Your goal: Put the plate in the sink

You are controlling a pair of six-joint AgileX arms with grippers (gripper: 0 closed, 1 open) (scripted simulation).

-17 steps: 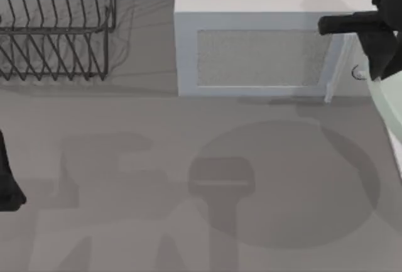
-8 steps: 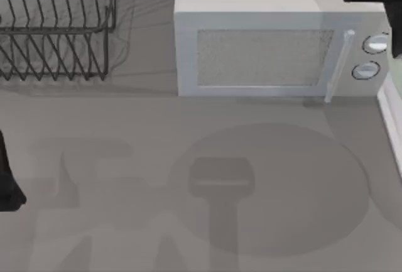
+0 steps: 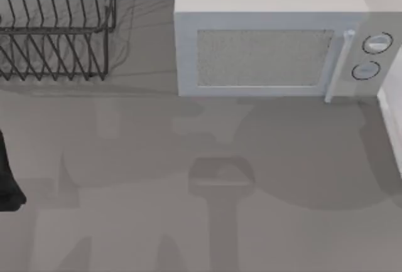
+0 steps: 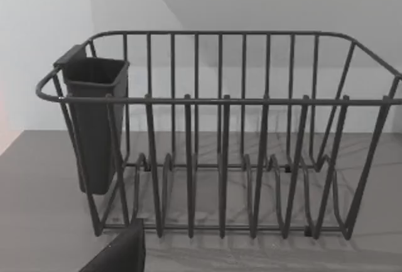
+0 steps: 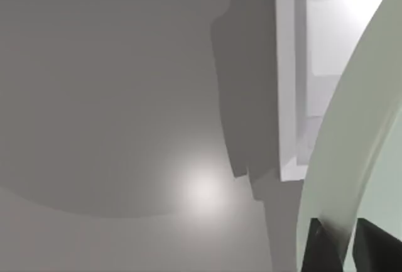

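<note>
right tool (image 5: 339, 247) gone rightward, carrying plate (image 5: 352, 152)

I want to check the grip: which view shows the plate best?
The right wrist view: the plate curves along the edge, its rim between the right gripper's dark fingers. The top view catches merely its broad shadow; the left wrist view faces the dish rack.

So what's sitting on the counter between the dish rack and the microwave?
Nothing: in the top view the grey counter between the dish rack and the microwave is bare, crossed by faint shadow.
</note>
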